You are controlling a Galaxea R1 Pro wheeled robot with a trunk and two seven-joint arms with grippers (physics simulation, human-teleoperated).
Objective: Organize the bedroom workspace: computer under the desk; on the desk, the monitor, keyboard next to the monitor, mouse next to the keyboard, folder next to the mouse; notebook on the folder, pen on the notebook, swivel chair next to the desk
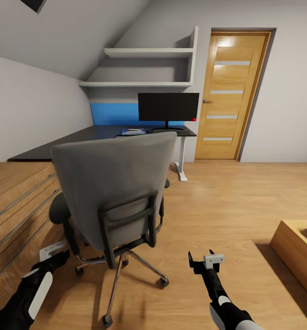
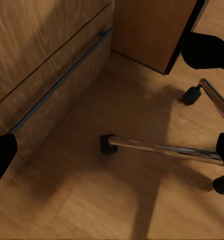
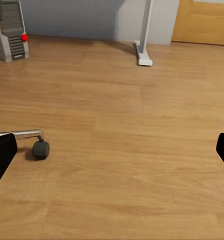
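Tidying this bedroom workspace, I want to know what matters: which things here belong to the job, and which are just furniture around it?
Belongs to the job:
swivel chair
desk
monitor
blue folder on the desk
computer on the floor

Just around:
wooden drawer chest
wall shelves
door
low wooden furniture at right

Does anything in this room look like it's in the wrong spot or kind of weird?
The swivel chair stands out in the open floor, away from the desk, with its grey back turned toward the camera. On the desk, the monitor stands upright and a blue folder lies flat beside it. Nothing looks spilled, tipped or broken.
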